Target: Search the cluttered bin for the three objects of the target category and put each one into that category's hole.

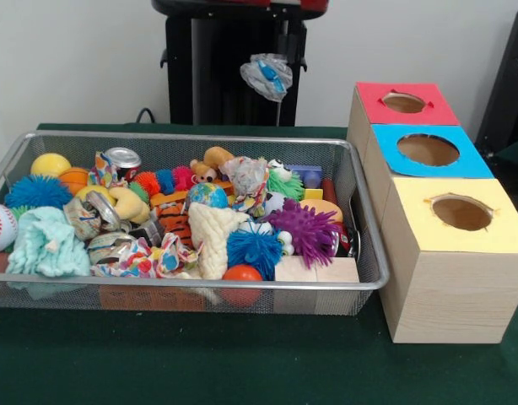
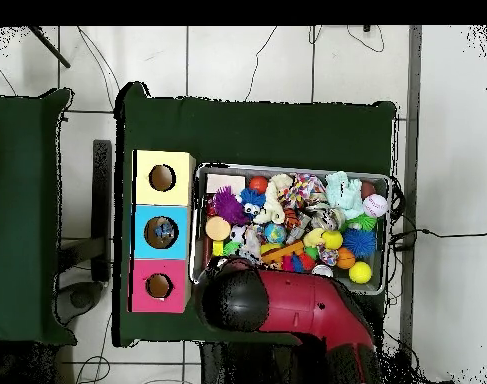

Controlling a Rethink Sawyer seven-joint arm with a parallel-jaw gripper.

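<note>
1. The bench [image 1: 200,363] is covered in green cloth and carries all the items.

2. The cluttered bin [image 1: 242,287] fills the left and centre of the front view. It is packed with spiky balls, soft toys, a rope knot and crushed silver cans. No further bottle can be made out in the clutter.

3. The arm [image 2: 287,305] lies across the lower centre of the overhead view and covers the bin's lower left corner.

4. Three boxes stand in a row touching the bin's side. In the front view the red box [image 1: 404,103] is uppermost, with the blue box [image 1: 428,150] and then the yellow box [image 1: 461,213] below it. In the overhead view something pale shows inside the hole of the blue box, so that hole is probably the bottle category's.

5. The bottle [image 1: 266,76] is crumpled and clear with a blue label. It hangs at the upper centre of the front view, above the bin's far rim and well apart from the boxes.

6. The end effector [image 1: 274,52] is dark against the pedestal. The bottle touches nothing else, so the end effector is judged closed on the bottle's top.

Procedure for the carry:
- Keep the bottle high enough to clear the bin rim and the box edges.
- Centre the bottle over the chosen hole before lowering.
- Align its long axis downward. A crumpled wall may catch on the cut edge.
- Release only when the lower end is inside the hole.
</note>
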